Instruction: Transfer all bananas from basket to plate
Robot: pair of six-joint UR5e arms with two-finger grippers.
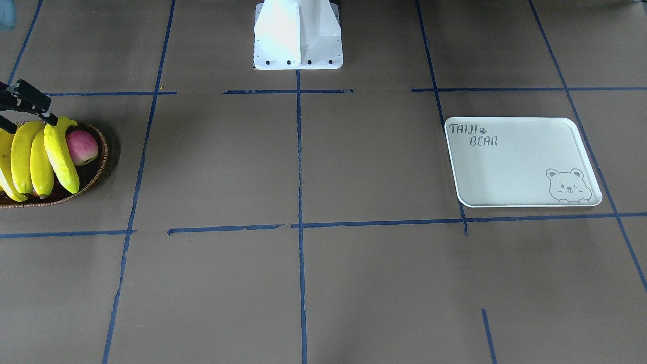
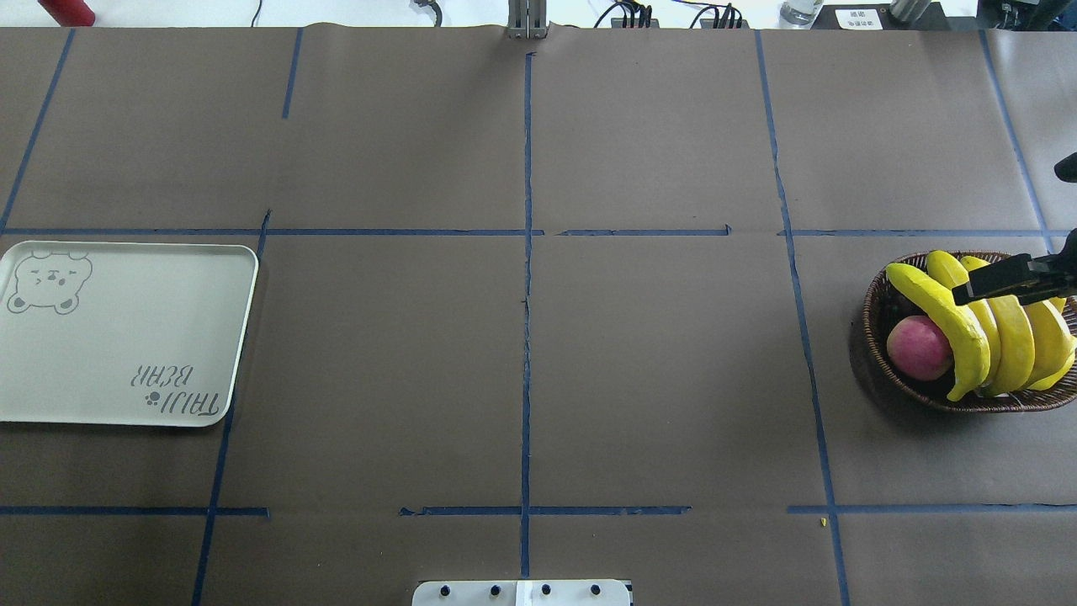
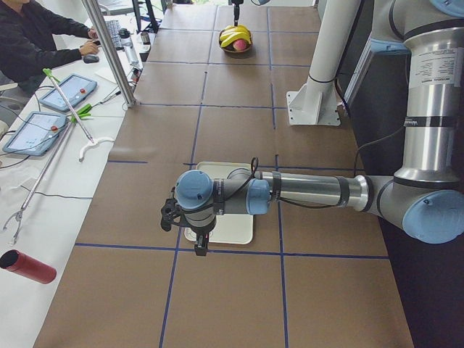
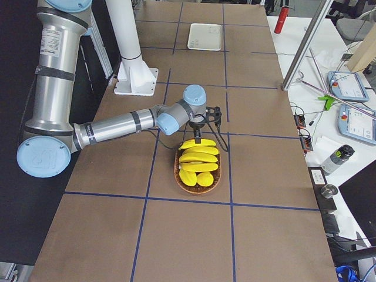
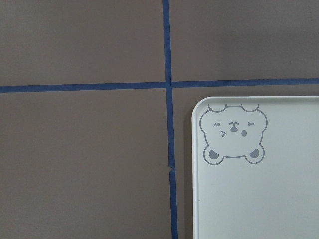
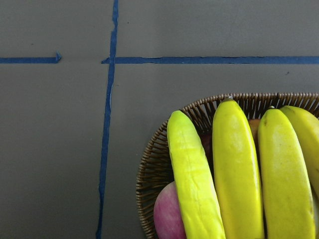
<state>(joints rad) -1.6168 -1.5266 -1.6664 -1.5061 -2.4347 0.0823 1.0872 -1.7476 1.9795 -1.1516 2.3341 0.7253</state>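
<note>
Several yellow bananas [image 1: 60, 151] [image 2: 968, 328] [image 6: 239, 169] lie side by side in the brown wicker basket [image 1: 98, 164] [image 2: 875, 307] [image 6: 149, 169], at the table's end on my right. My right gripper [image 1: 29, 121] [image 4: 198, 138] hangs open over their robot-side ends, and one finger [image 2: 1001, 284] crosses above them. The pale plate [image 1: 515, 167] [image 2: 126, 337] [image 5: 259, 199] with the bear drawing lies bare at the other end. My left gripper [image 3: 199, 246] hovers above the plate; it is open.
A pink-red apple [image 1: 81, 146] [image 2: 919, 348] sits in the basket beside the bananas. The white robot base [image 1: 298, 35] stands at mid table. A side bench holds tablets, a red bottle [image 3: 27, 266] and a metal pole, with a seated person [image 3: 36, 36] beyond.
</note>
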